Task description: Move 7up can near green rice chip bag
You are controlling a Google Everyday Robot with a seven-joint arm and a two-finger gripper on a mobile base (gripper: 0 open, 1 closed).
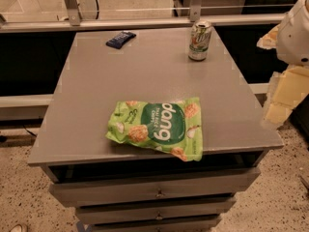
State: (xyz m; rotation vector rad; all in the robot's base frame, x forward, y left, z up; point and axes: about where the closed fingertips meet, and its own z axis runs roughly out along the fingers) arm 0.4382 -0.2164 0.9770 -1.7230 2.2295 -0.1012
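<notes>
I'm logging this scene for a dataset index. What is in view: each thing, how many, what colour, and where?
7up can: one, silver and green, upright at the table's far right.
green rice chip bag: one, light green with a dark green oval, lying flat at the table's near edge, one corner over the edge.
dark blue packet: one, dark blue, flat at the table's far left.
table: one, grey, centre of view.
drawers: at least two, grey, stacked under the table top.
floor: speckled beige, around the table.
gripper: one, cream-white, at the right edge of view beside the table, apart from the can.
</notes>
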